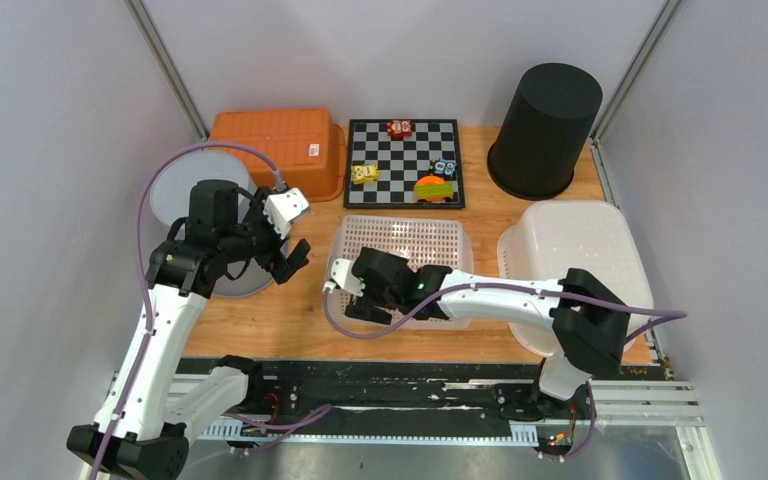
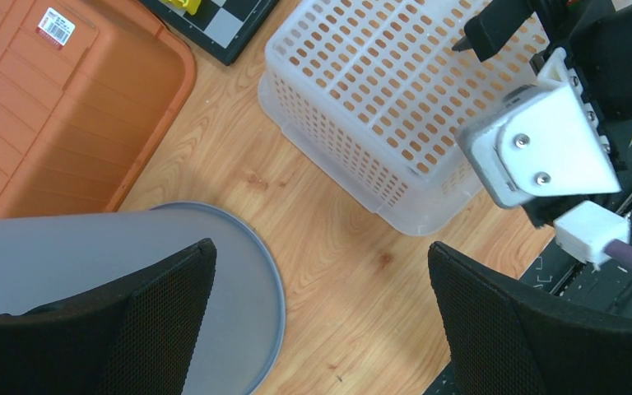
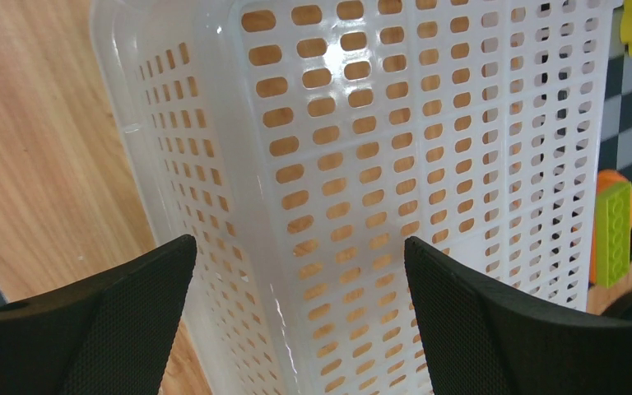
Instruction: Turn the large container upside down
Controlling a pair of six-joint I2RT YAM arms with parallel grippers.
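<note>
The white perforated basket (image 1: 410, 235) (image 2: 378, 90) (image 3: 378, 164) sits on the wooden surface (image 1: 290, 320) just on the near side of the chessboard (image 1: 405, 165). Its slotted base faces up and its rim is down on the wood, with its long axis running parallel to the chessboard's near edge. The right gripper (image 1: 352, 292) (image 3: 298, 247) is over the basket's near-left corner, fingers spread wide and holding nothing. The left gripper (image 1: 290, 262) (image 2: 321, 251) hangs left of the basket over bare wood beside a grey bin (image 2: 90, 255), fingers also spread and empty.
</note>
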